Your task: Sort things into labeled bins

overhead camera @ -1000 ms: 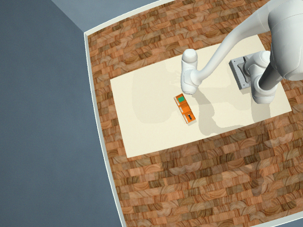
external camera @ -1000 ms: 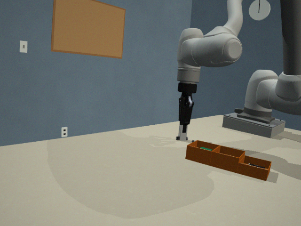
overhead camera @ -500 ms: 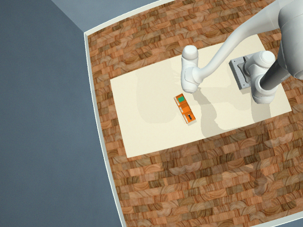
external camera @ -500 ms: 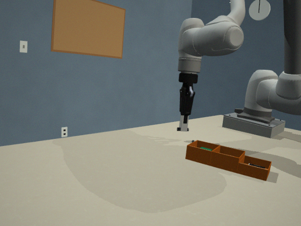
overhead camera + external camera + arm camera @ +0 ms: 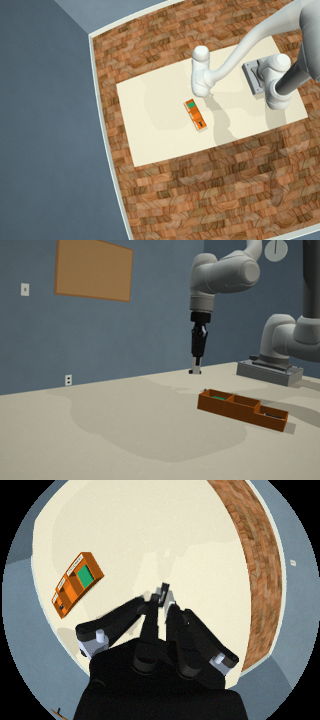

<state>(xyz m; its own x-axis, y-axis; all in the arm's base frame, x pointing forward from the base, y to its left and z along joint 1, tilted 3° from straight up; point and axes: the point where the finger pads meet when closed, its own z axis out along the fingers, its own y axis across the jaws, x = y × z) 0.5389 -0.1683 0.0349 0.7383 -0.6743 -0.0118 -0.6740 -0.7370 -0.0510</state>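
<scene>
Three-compartment orange bin row point(image 5: 224, 411): lying on the cream table top point(image 5: 103, 426), nearest of the task's things in the exterior view; its labels are showing too small to read.
Green flat piece point(image 5: 218, 397): resting in the end compartment at the 10 o'clock end of the row.
Black slim piece point(image 5: 272, 416): lying in the compartment at the 4 o'clock end; the middle compartment is showing nothing inside.
Small grey speck point(image 5: 204, 389): sitting on the table just beyond the row's far corner, too small to identify.
Black two-finger gripper point(image 5: 194, 370): hanging above the table at about 11 o'clock from the row, pointing straight down, fingers drawn nearly together.
Thin dark sliver point(image 5: 163, 590): apparently being pinched between the fingertips in the wrist view, clear of the table; its kind is not legible.
Handling judgement: the sliver is looking light, stiff and narrow, so it is probably prone to twisting or slipping out of a fingertip pinch; holding it across its thin faces near the middle seems the safest place.
Next-move judgement: carrying it calls for slow travel and a low release over whichever bin matches.
Grey base plate point(image 5: 296, 376): standing farther off, at 2 o'clock from the row.
Brown cork board point(image 5: 93, 271): hanging on the blue wall, farthest back.
</scene>
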